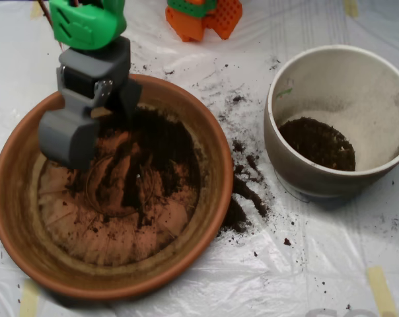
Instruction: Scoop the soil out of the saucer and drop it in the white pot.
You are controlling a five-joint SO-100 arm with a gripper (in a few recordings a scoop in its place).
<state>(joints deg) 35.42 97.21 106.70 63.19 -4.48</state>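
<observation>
The grey scoop [87, 125] hangs over the saucer's [14, 218] upper left; whether its shells are parted, I cannot tell. Soil [153, 155] lies in the saucer, with more inside the white pot [298, 165] to its right.

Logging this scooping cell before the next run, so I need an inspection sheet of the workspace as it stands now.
Surface: white sheet, taped, wrinkled.
Job's things: saucer at left, soil mostly in its upper half, ridged base bare below; white pot at right, soil patch at its bottom.
Clutter: spilled soil between saucer and pot.
Grippers: grey scoop over the saucer's upper left, on a green arm.
Cables: thin reddish ones by the green arm, at top left.
Surroundings: orange and green block at top edge.
</observation>
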